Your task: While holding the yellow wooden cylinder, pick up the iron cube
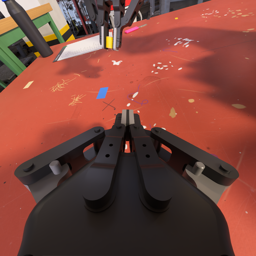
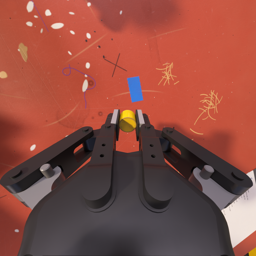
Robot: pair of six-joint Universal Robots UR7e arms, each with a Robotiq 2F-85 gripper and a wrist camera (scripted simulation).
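In the left wrist view, the black two-finger left gripper [image 1: 127, 115] fills the foreground, its grey pads pressed flat together with only a thin dark seam between them and nothing caught there. It hovers over the scuffed red-orange table top [image 1: 194, 85]. Just beyond its tips lie a thin dark cross mark [image 1: 108, 104], a looping purple thread [image 1: 137, 101] and a small blue rectangle of tape [image 1: 102, 93] stuck flat to the surface. Farther out, past white paint flecks, the right gripper [image 1: 110, 47] hangs fingers-down with the short yellow wooden cylinder [image 1: 108, 42] clamped between its pads — whether its tips touch the table or stop just above it is hard to judge from this angle. Behind it a white printed sheet of paper [image 1: 81, 48] lies flat, with a tall dark grey cylindrical bottle [image 1: 29, 30] standing near the paper's left corner. A pink-handled tool [image 1: 131, 29] rests farther back, and a green-framed bench with a wooden top [image 1: 27, 18] stands off the table's edge.

The right wrist view looks down the right gripper [image 2: 127, 112]: its fingers are partly closed, gripping the yellow cylinder [image 2: 127, 120] by its curved sides, the flat end facing the camera. The blue tape [image 2: 135, 89] lies just ahead on the table, the cross mark [image 2: 115, 65] beyond it.

The iron cube appears in neither view.
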